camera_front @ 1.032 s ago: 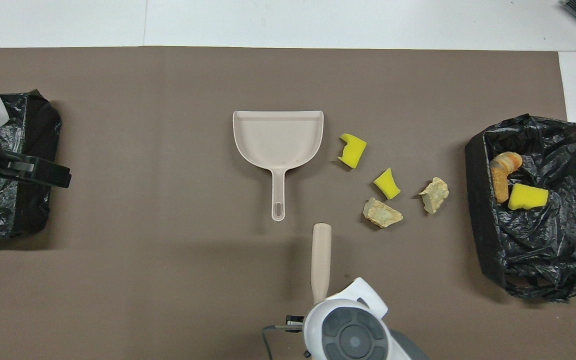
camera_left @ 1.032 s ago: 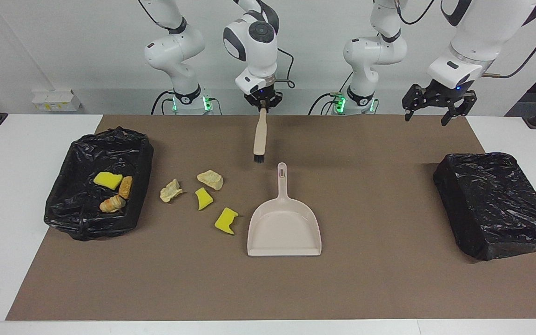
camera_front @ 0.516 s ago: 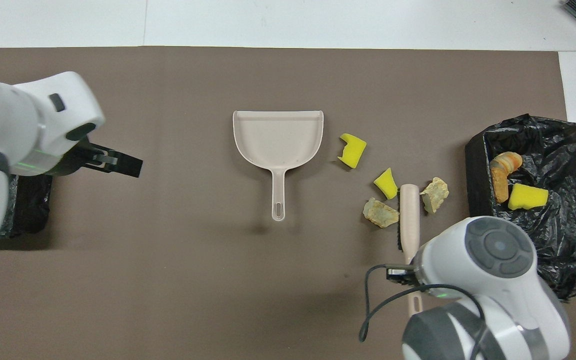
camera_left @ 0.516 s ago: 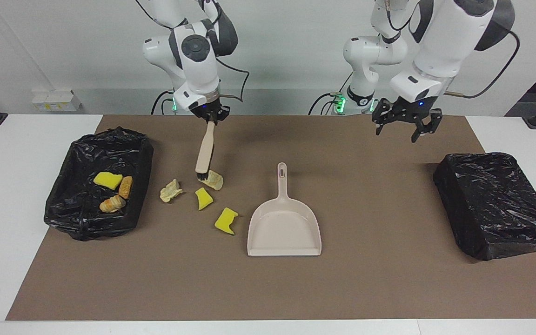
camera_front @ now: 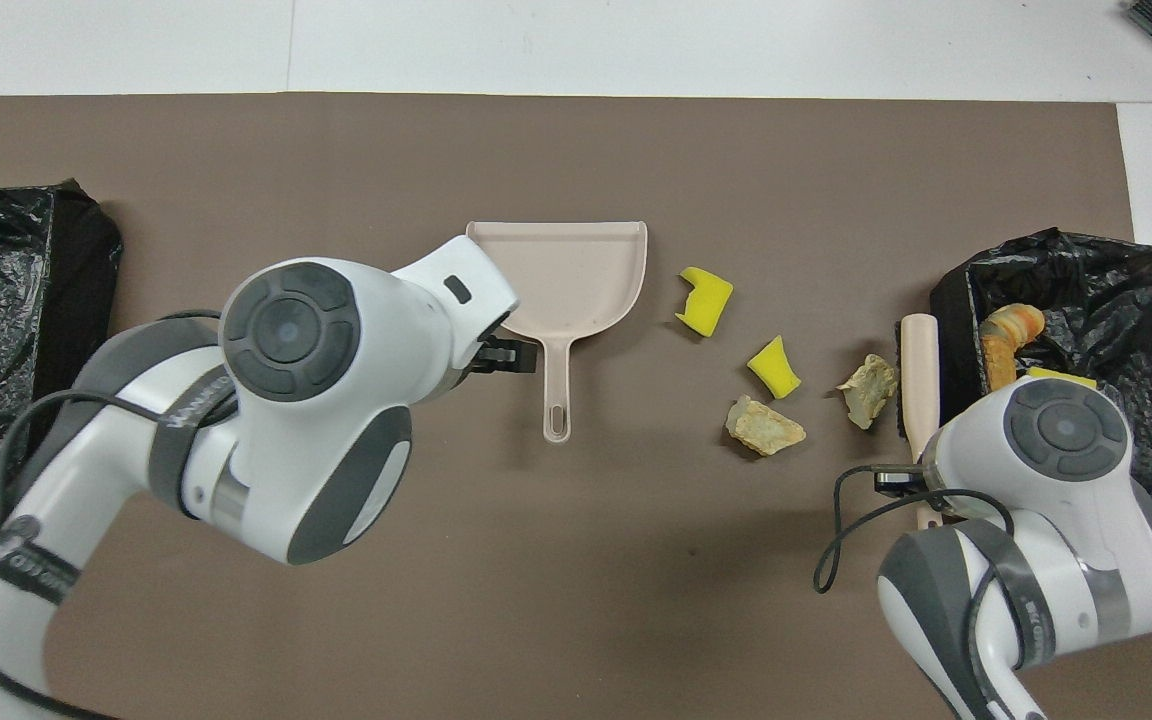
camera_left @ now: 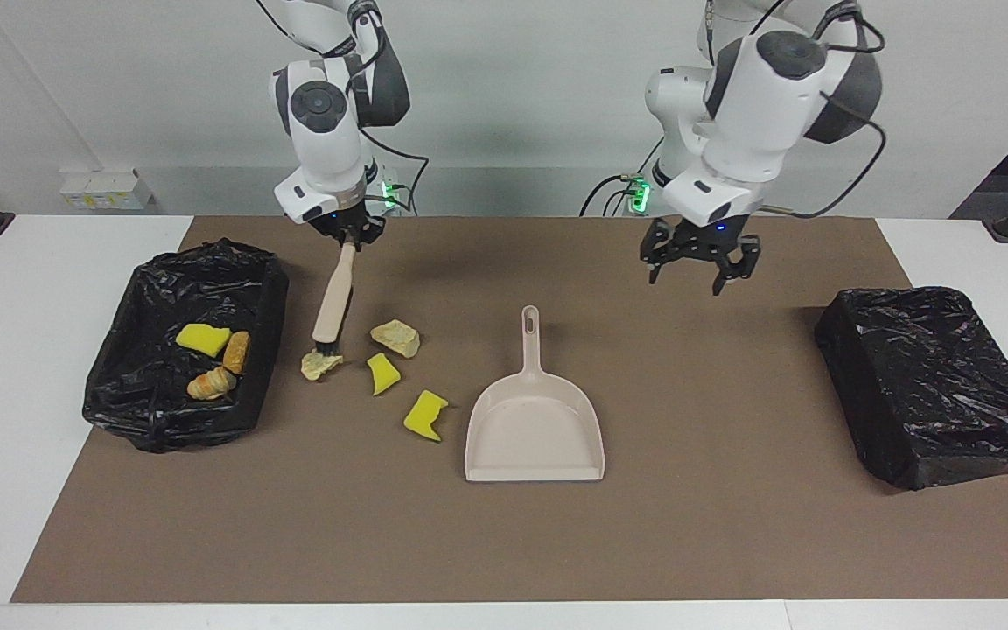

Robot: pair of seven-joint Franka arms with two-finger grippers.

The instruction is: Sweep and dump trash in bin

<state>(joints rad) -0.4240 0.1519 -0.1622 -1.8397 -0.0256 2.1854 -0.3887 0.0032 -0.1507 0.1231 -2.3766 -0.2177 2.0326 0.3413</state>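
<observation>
A brown mat (camera_left: pixel 556 542) is spread over the white surface (camera_left: pixel 31 394), with a pale wall seen at the robots' end. Four pieces of trash (camera_left: pixel 379 372) are scattered on the mat between the beige dustpan (camera_left: pixel 535 429) and the open black-lined bin (camera_left: pixel 246 280) at the right arm's end; three more pieces (camera_left: pixel 211 354) are seen inside this bin. A brush (camera_left: pixel 332 302) is gripped at its handle by the right hand (camera_left: pixel 348 234), which is closed on it; its bristles are touching the pale chunk (camera_left: pixel 318 367) closest to the bin. The left hand (camera_left: pixel 698 271) is held open and empty above the mat, near the dustpan handle. A second black bin (camera_left: pixel 933 385) is placed at the left arm's end.
</observation>
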